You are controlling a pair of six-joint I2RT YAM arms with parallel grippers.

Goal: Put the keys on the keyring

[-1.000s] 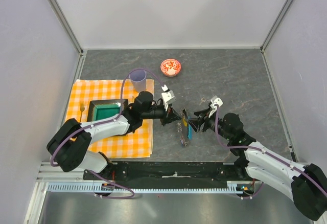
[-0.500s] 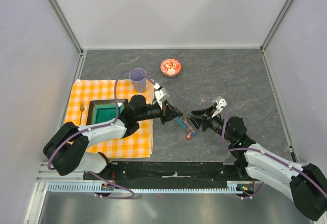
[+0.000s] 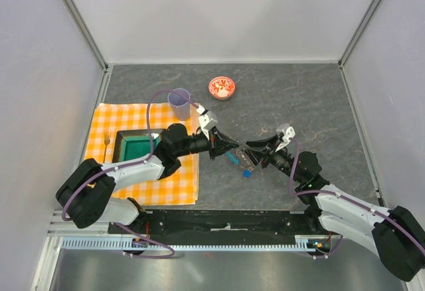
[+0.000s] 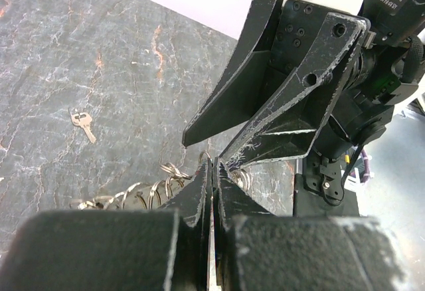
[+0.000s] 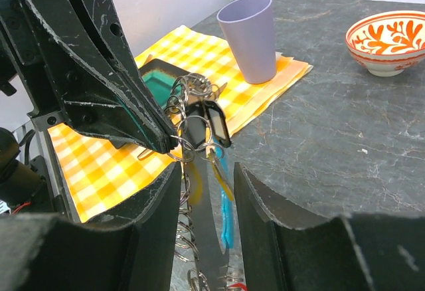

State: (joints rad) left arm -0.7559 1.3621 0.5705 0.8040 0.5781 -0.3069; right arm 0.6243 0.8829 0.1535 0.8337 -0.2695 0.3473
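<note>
Near the middle of the top view, the left gripper [image 3: 226, 146] and right gripper [image 3: 253, 151] meet tip to tip above the grey counter [image 3: 312, 105]. The keyring [image 3: 232, 157] hangs between them, its light-blue plastic piece just below the left jaws. These are pressed closed on a thin wire of the ring.

In the right wrist view, the bunch of keys [image 5: 199, 115] dangles at frame centre with a black tag [image 5: 216, 123] on top; yellow and light blue show beneath. The right jaws stand apart on either side of the bunch, gripping nothing. A blue tag [image 3: 246, 173] hangs lowest in the top view.

The left wrist view shows one loose key [image 4: 83, 123] lying on the counter at centre left. A lilac cup [image 3: 179, 103] stands on the corner of an orange checked cloth [image 3: 133, 185], and a red patterned bowl [image 3: 222, 87] sits above centre.
</note>
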